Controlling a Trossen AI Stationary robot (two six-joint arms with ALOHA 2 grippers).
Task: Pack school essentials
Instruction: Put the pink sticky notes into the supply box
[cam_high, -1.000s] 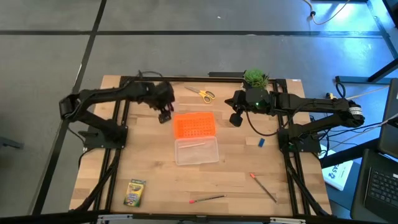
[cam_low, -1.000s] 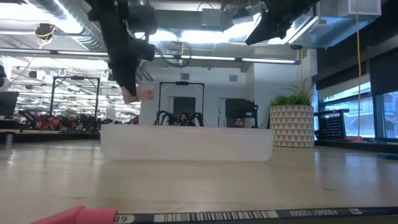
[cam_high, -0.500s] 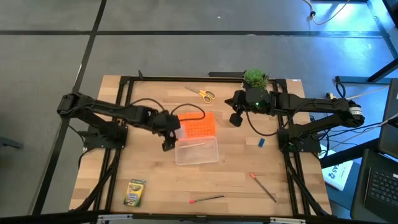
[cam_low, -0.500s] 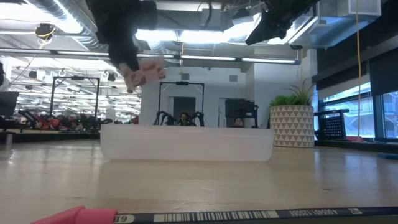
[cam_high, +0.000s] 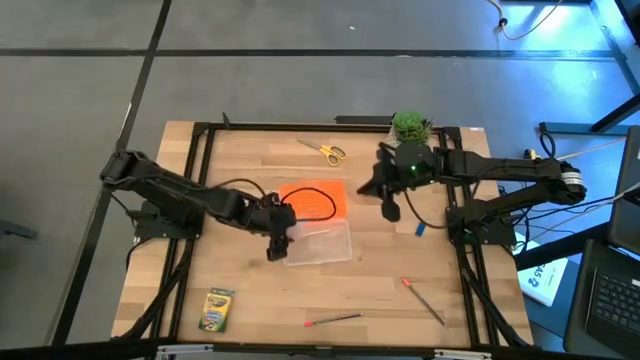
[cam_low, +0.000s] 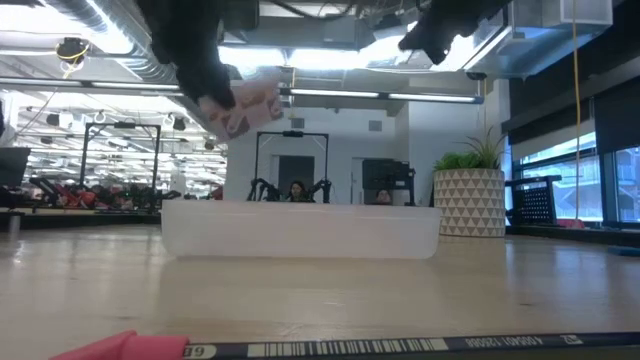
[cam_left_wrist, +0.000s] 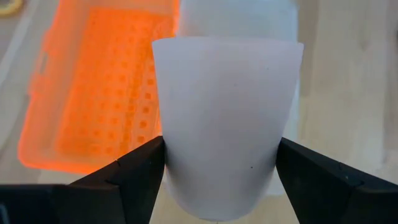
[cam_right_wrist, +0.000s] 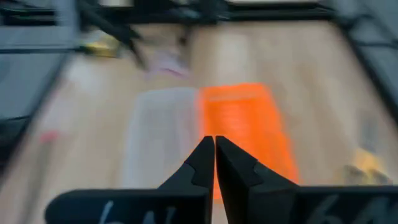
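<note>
The left gripper (cam_high: 277, 238), clamped on the pink square pad (cam_left_wrist: 225, 124), hovers at the clear case's (cam_high: 325, 243) nine o'clock edge, likely needing to release inside; the right gripper (cam_high: 390, 208) waits closed.

Pink pad (cam_left_wrist: 224, 124) held, prob. over case's edge.

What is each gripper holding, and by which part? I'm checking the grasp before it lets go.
The left gripper clamps the pale pink pad by its two side edges, above the clear case. The right gripper is shut and empty.
</note>
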